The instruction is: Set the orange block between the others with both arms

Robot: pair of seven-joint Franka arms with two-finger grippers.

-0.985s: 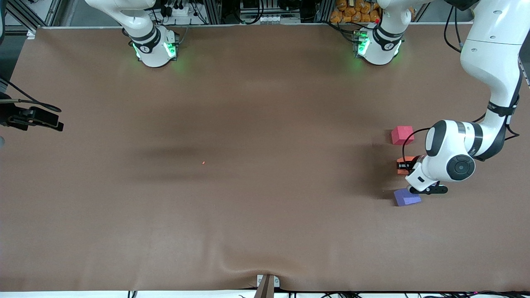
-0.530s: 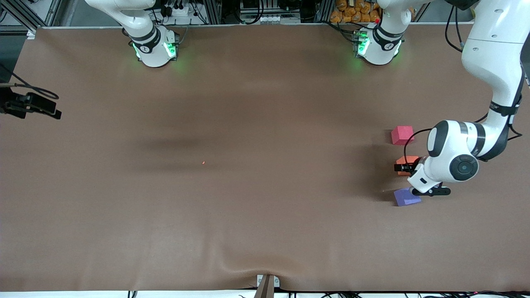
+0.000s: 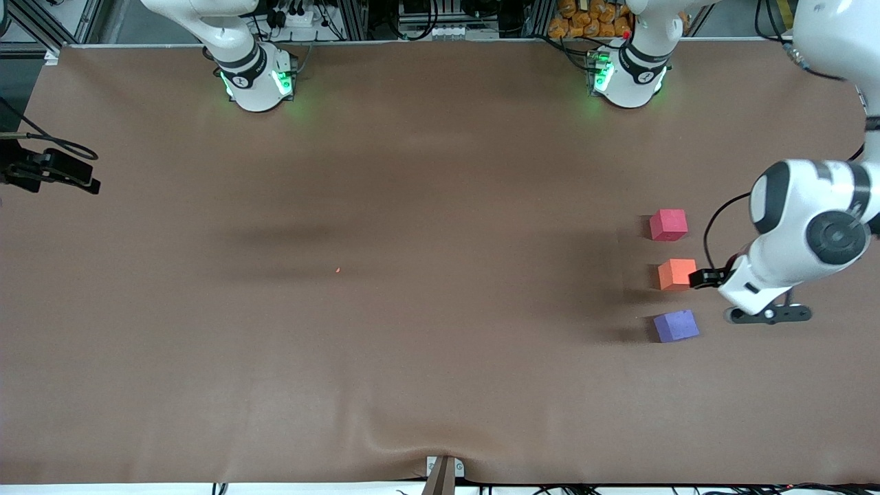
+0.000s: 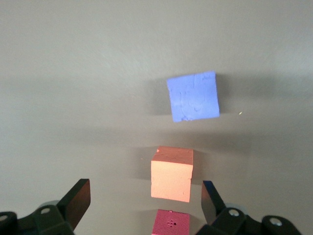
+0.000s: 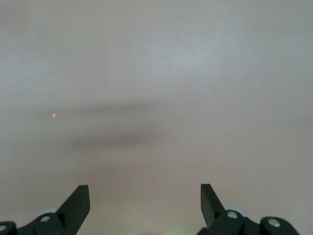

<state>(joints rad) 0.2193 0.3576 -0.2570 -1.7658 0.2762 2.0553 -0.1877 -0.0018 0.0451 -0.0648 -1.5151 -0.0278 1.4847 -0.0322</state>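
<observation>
The orange block [image 3: 676, 273] rests on the brown table in a row between the pinkish-red cube [image 3: 668, 225] and the purple cube [image 3: 676, 326], with gaps on both sides. My left gripper [image 3: 707, 278] hangs open and empty just beside the orange block, toward the left arm's end of the table. In the left wrist view its fingers spread wide [image 4: 144, 193] above the orange block [image 4: 171, 174], with the purple cube [image 4: 193, 96] and the pinkish-red cube [image 4: 170, 224] either side. My right gripper [image 3: 62, 173] waits open at the right arm's end [image 5: 145, 193], over bare table.
A tiny orange speck [image 3: 337, 270] lies mid-table. The brown mat [image 3: 412, 357] has a wrinkle near a metal bracket [image 3: 443, 471] at its front edge. Both arm bases [image 3: 256, 79] glow green along the back edge.
My left gripper opened and let go of the orange block, then rose and drew back toward the left arm's end. The right gripper drifted slightly toward its base.
</observation>
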